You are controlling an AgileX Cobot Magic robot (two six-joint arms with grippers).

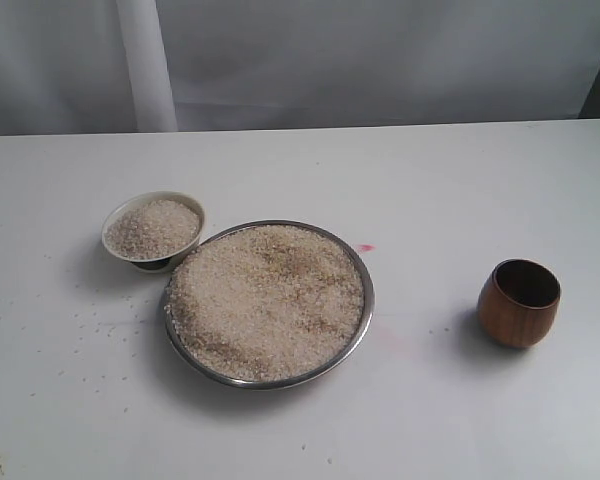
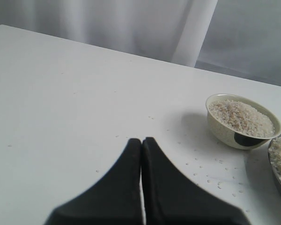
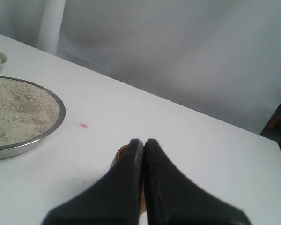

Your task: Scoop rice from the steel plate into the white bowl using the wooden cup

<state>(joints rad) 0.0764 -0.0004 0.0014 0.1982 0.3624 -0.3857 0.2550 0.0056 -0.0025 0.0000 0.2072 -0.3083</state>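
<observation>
One big steel plate [image 1: 369, 300] sits in the middle of the white table [image 1: 430, 180]. It is shiny and round, and it is full of rice [image 1: 265, 300] almost to the rim. The rice is a wide, pale heap.

The white bowl [image 1: 152, 196] stands right up against the plate, at its far left side. It is not clear if the two touch. The bowl is small and it is full of rice too. Many loose grains [image 1: 90, 330] lie on the table to the left of the plate, below the bowl.

The wooden cup [image 1: 518, 318] stands upright, well apart from the plate, out to its right. It is reddish brown and dark inside. Nothing touches it.

A tiny pink mark [image 1: 366, 247] is on the table just beside the plate's rim, on the far right side.

The left gripper [image 2: 141, 140] is black. Its jaws are pressed tight together with no gap, and they hold nothing. It hangs over the table on the bowl's side of the plate, well apart from the plate.

The right gripper [image 3: 143, 141] is black as well. Its jaws are closed tight and they are empty. It hangs on the cup's side of the plate, away from the rim. A bit of the cup peeks out from behind its fingers.

A white curtain [image 1: 380, 60] hangs behind the table, far past the plate.
</observation>
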